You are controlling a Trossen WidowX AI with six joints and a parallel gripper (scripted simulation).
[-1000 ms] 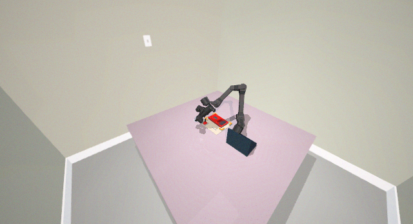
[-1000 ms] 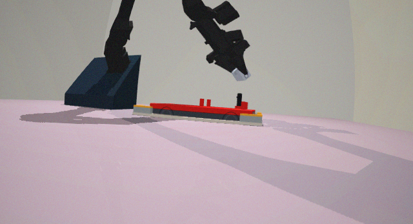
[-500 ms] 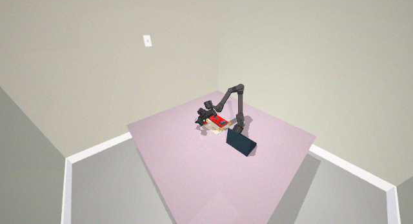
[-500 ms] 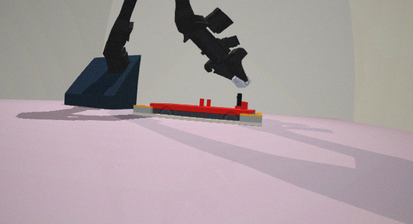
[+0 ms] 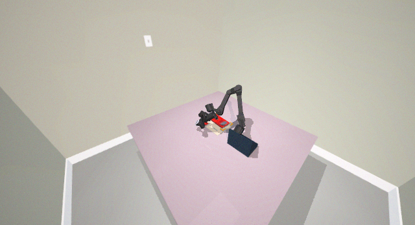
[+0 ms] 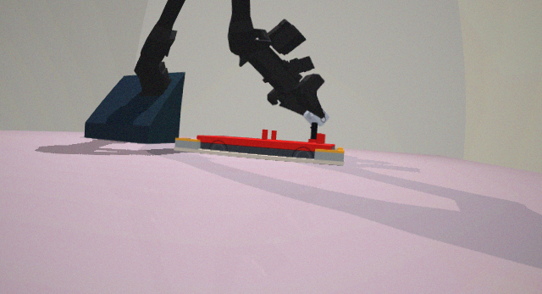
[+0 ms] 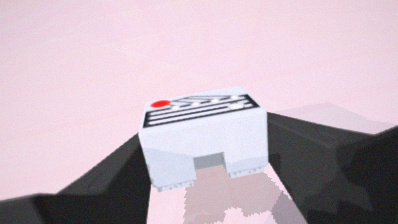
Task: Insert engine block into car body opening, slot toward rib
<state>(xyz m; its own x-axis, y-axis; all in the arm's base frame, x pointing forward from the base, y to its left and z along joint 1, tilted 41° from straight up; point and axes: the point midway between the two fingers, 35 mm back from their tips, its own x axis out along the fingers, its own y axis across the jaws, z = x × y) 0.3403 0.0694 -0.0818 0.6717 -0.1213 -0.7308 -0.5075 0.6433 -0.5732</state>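
Pale beige-grey walls (image 5: pixel 97 56) (image 6: pixel 381 52) behind a pink table top (image 5: pixel 207 173) (image 6: pixel 169 222) (image 7: pixel 75 60); in top view, a white wall plate (image 5: pixel 146 37) on the left wall. On the table, a dark blue wedge-shaped base (image 5: pixel 242 142) (image 6: pixel 167 124), with the black arm (image 5: pixel 240 105) (image 6: pixel 240 31) rising from it, then bent down toward the car. Near the base, the red car body (image 5: pixel 224 122) (image 6: pixel 237 141), low and long above a pale board (image 5: pixel 214 129) (image 6: pixel 254 159). In exterior view, grey end blocks with orange tops, and two short red uprights near mid-length.

Gripper (image 5: pixel 198 122) (image 6: pixel 319 116) (image 7: pixel 201 129) slanted downward beside the far end from the base. Fingers closed on opposite sides of the white engine block (image 5: pixel 197 122) (image 6: pixel 310 118) (image 7: pixel 205 145): gripped, tilted, above the table beside the car body, not seated. Just under it in exterior view, a black post (image 6: pixel 313 131) beside a small red block (image 6: pixel 321 138); contact with the post not determinable. In wrist view, black-and-white stripes and a red disc on the upper face, plus a notch in the lower edge. Opening and slot alignment not resolvable.
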